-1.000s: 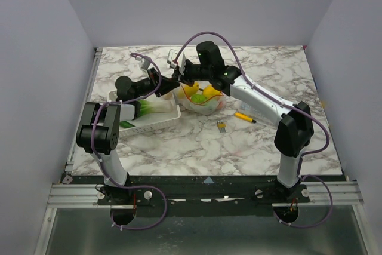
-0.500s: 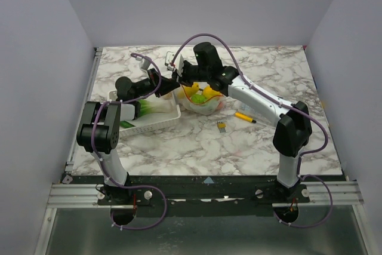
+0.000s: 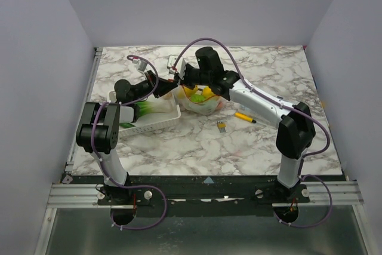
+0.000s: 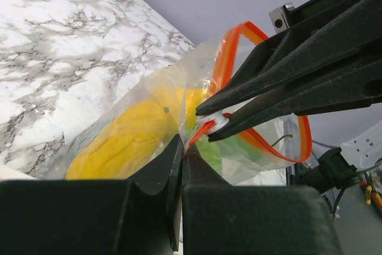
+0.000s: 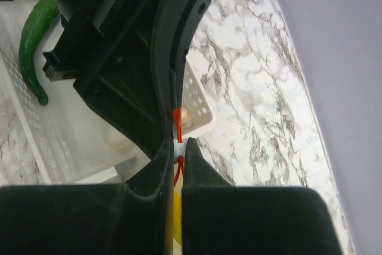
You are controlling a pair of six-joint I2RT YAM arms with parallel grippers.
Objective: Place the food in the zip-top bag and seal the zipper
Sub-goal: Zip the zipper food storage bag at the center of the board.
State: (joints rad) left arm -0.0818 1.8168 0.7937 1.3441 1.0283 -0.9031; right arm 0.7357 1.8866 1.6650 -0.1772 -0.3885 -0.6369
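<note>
On the left of the worktop [image 3: 191, 147], a white basket [image 3: 161, 122] with a long green veggie [image 3: 156, 107] inside. Just right of it, the left tool [image 4: 182, 152], squeezed tight on the orange-red zipper [image 4: 228, 49] of the zip-top bag [image 3: 203, 107]. Tip to tip with it, the right tool [image 5: 176, 147], squeezed tight on the same zipper. In the middle of the top view, the bag with its mouth held up, yellow food [image 4: 122, 141] and green food [image 4: 210, 154] inside. Further right, flat on the worktop, a yellow pen [image 3: 245, 117].
</note>
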